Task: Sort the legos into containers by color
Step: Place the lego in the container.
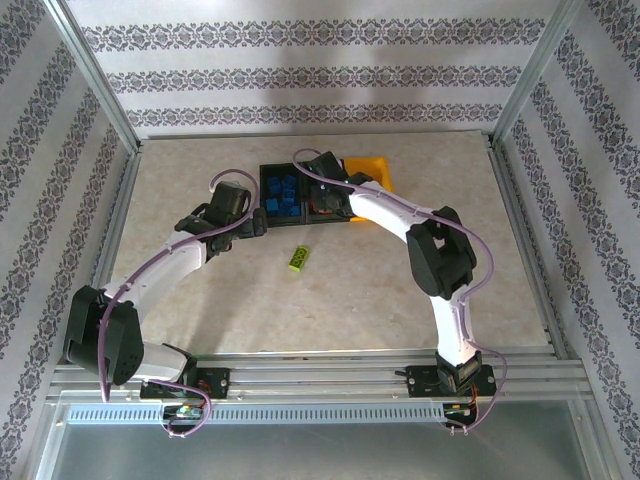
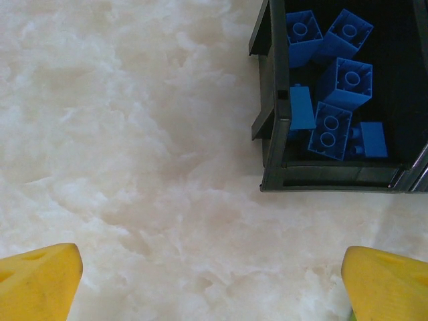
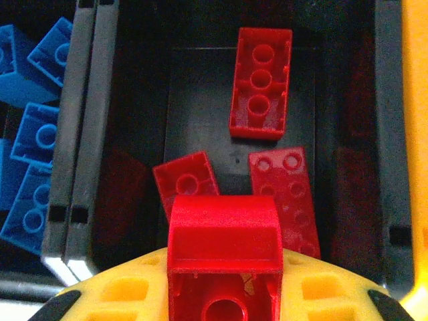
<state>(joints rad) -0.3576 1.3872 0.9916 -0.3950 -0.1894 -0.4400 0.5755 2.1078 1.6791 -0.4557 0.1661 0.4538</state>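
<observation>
Pinches a red brick (image 3: 224, 234) in the right fingers (image 3: 127, 294) straight above the middle black bin (image 3: 200, 100), three reds (image 3: 259, 83) lying below, so seemingly needs only to let go; holds the left fingers (image 2: 37, 281) spread over bare table (image 2: 134, 167), beside the blue bricks' black bin.

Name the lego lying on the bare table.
The lime green brick, alone on the tabletop; blue bricks and red bricks sit inside the black bins.
</observation>
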